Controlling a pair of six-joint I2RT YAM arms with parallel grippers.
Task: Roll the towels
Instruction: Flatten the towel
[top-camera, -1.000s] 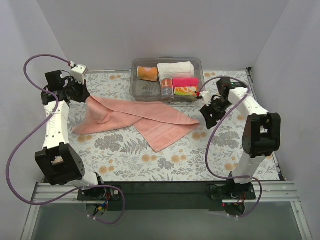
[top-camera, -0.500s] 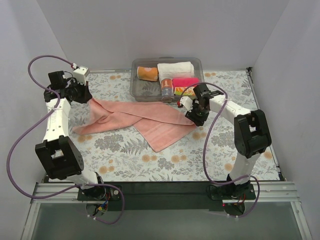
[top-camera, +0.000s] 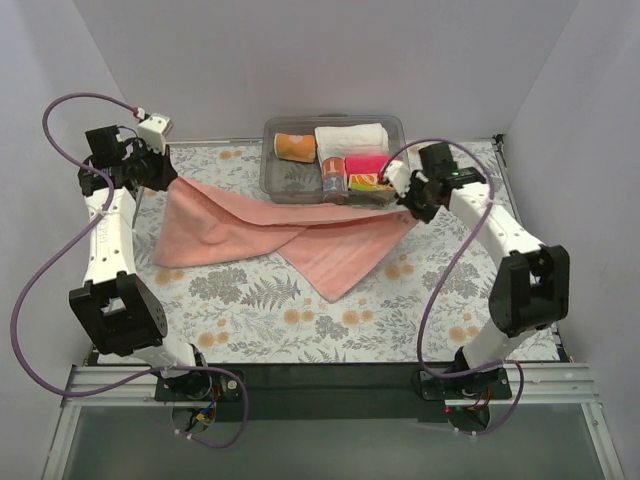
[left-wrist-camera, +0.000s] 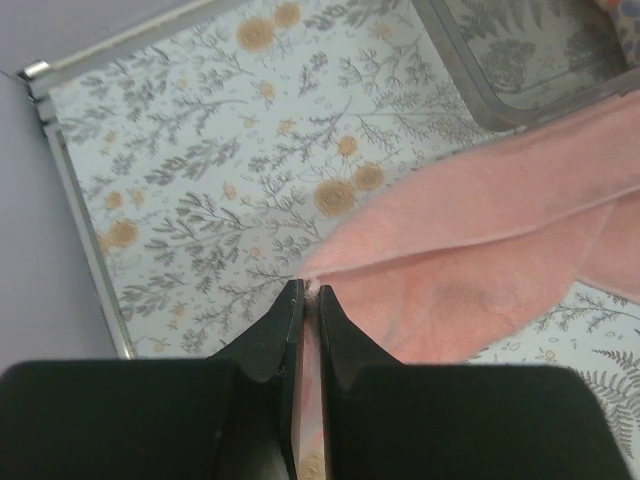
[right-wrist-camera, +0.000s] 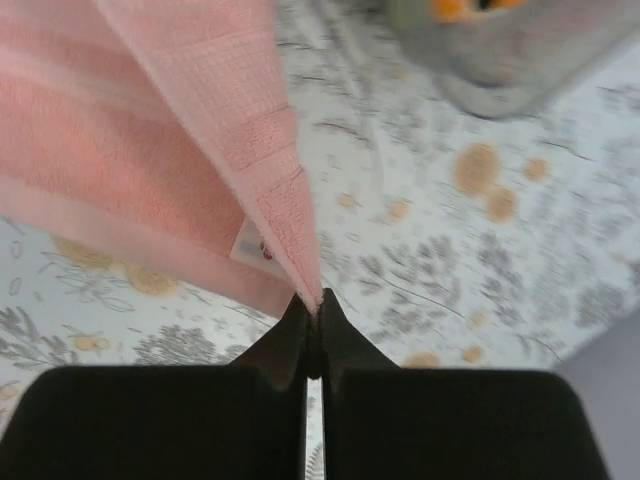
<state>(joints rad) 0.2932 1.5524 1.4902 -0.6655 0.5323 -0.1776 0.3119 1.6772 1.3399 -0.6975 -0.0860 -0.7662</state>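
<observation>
While the left gripper (left-wrist-camera: 310, 292) and right gripper (right-wrist-camera: 313, 305) clamp opposite towel (top-camera: 300, 235) corners, its far edge runs just beside the bin (top-camera: 268, 172); table (top-camera: 300, 322) lies open nearer.

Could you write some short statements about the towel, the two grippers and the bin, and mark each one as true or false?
1. The left gripper is shut on the large salmon-pink terry towel. True.
2. The right gripper is open and holds nothing. False: it is shut on a corner of this towel.
3. The white rolled towel lies inside the clear plastic bin. True.
4. The salmon-pink towel is already rolled. False: it is unrolled, stretched between both grippers.
</observation>
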